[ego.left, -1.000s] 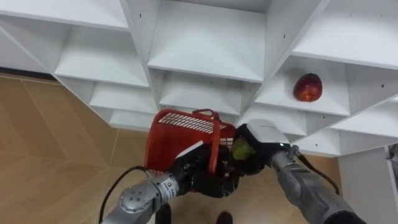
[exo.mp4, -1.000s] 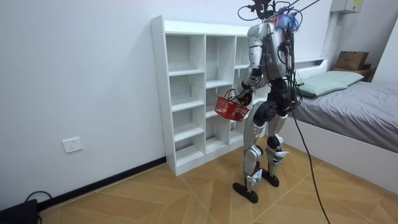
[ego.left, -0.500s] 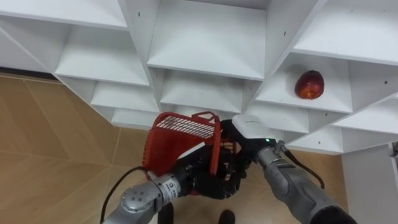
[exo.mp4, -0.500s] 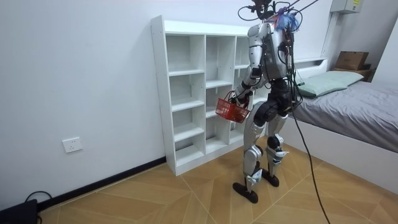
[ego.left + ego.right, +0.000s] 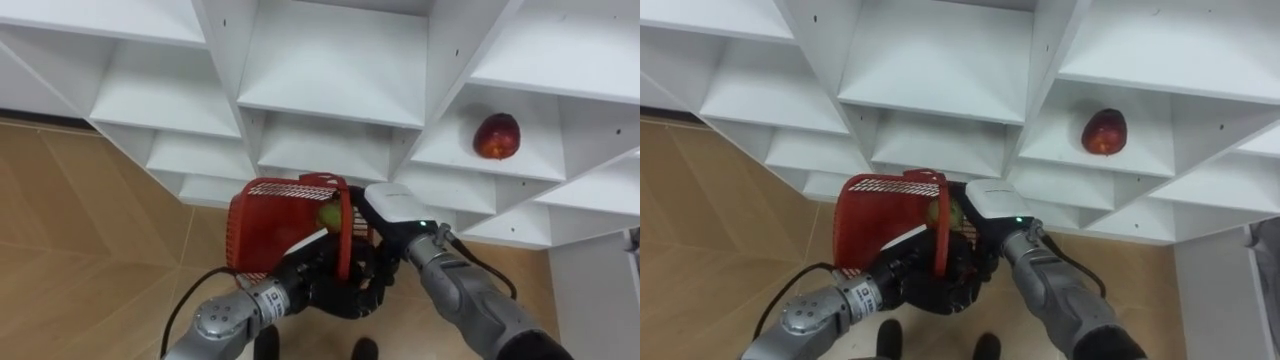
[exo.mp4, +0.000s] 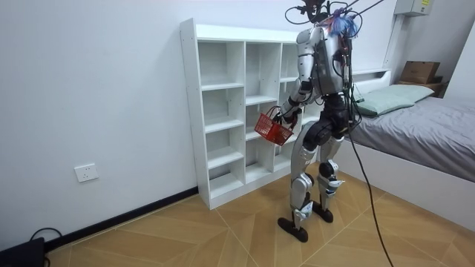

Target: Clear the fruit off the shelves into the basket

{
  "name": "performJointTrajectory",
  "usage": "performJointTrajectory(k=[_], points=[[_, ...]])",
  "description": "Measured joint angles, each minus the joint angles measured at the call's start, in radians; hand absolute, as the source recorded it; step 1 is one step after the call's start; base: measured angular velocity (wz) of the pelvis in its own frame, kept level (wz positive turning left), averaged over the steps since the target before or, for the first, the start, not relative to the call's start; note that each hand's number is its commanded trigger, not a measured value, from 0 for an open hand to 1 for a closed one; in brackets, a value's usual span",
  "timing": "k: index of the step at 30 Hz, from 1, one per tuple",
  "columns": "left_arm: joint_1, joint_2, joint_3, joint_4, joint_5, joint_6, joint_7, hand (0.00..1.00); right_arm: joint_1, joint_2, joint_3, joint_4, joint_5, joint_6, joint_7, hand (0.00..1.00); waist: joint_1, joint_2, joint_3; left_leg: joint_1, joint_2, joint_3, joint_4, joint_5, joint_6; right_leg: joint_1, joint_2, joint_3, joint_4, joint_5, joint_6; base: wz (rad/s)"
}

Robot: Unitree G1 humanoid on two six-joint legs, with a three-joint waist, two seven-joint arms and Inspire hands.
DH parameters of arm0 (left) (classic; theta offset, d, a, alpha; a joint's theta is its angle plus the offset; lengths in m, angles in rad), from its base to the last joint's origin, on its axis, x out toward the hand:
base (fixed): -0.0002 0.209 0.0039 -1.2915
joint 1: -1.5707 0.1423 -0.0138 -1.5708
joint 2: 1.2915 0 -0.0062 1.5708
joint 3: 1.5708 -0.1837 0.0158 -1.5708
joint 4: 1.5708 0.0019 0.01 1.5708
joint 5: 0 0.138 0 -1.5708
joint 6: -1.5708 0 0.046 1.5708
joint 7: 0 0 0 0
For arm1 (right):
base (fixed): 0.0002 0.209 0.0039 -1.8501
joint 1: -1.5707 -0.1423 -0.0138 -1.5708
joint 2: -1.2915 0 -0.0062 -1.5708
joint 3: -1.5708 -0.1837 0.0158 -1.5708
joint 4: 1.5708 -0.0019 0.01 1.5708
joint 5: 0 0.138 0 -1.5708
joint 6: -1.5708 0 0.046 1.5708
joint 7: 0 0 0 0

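Apparently right robot hand has released fruit into basket.

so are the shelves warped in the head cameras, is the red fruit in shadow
Left eye view: the shelf uprights fan outward, wide-angle look; the red fruit is well lit, faint shadow beside it. Room view: shelf lines straight, no glare.

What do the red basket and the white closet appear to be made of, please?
The red basket looks like matte moulded plastic, given its slotted walls. The white closet is likely smooth laminated board, with drilled peg holes in its panels.
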Motion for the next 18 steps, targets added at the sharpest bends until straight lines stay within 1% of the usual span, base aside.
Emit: performJointTrajectory(k=[7, 11, 12, 13, 14, 16, 17, 18], points=[[0.000, 0.000, -0.001, 0.003, 0.000, 0.000, -0.001, 1.00, 0.000, -0.002, 0.005, 0.000, -0.002, 0.000, 0.001, 0.00, -0.007, 0.000, -0.0011, 0.000, 0.000, 0.001, 0.009, 0.000, 0.000, 0.000, -0.001, 0.001, 0.006, 0.000, 0.000, 0.00], [0.001, 0.001, -0.001, 0.004, 0.000, 0.000, 0.001, 1.00, 0.002, -0.002, 0.005, 0.000, 0.000, 0.000, 0.001, 0.00, -0.006, 0.005, -0.0060, 0.001, 0.001, 0.001, 0.015, 0.000, 0.000, 0.001, 0.000, 0.002, 0.009, 0.002, -0.001, 0.00], [0.004, 0.001, -0.001, 0.004, 0.000, 0.000, 0.003, 1.00, 0.005, -0.002, 0.005, 0.000, 0.000, 0.000, 0.000, 0.00, -0.005, 0.009, -0.0091, 0.003, 0.001, 0.001, 0.015, 0.000, 0.000, 0.004, 0.000, 0.002, 0.009, 0.003, -0.001, 0.00], [0.007, 0.001, -0.001, 0.005, 0.000, 0.000, 0.004, 1.00, 0.007, -0.002, 0.005, 0.000, 0.001, 0.000, 0.000, 0.00, -0.005, 0.011, -0.0101, 0.005, 0.001, 0.001, 0.014, 0.000, 0.000, 0.006, 0.000, 0.002, 0.009, 0.003, -0.001, 0.00], [0.015, 0.001, 0.003, 0.005, 0.003, 0.000, 0.006, 1.00, 0.019, -0.002, 0.003, -0.004, 0.004, 0.000, -0.001, 0.00, -0.002, 0.012, -0.0153, 0.010, 0.001, 0.002, 0.013, 0.000, 0.000, 0.008, 0.000, 0.005, 0.009, 0.003, -0.001, -0.06], [0.024, 0.001, 0.006, 0.005, 0.003, 0.000, 0.008, 1.00, 0.039, -0.004, 0.003, -0.025, 0.008, 0.000, -0.001, 0.00, 0.003, 0.013, -0.0159, 0.018, 0.001, 0.004, 0.009, 0.000, 0.000, 0.011, 0.001, 0.016, 0.010, 0.003, -0.001, -0.07], [0.029, 0.002, 0.008, 0.006, 0.005, 0.000, 0.014, 1.00, 0.045, -0.013, 0.003, -0.027, 0.011, 0.000, -0.001, 0.00, 0.003, 0.013, -0.0159, 0.021, 0.001, 0.006, 0.008, 0.000, 0.000, 0.012, 0.002, 0.019, 0.011, 0.003, -0.001, -0.07], [0.030, 0.008, 0.013, 0.014, 0.008, 0.001, 0.026, 1.00, 0.047, -0.015, 0.003, -0.030, 0.019, 0.000, 0.000, 0.00, 0.003, 0.013, -0.0159, 0.024, 0.001, 0.009, 0.007, 0.001, 0.001, 0.013, 0.002, 0.023, 0.012, 0.003, -0.001, -0.06]])
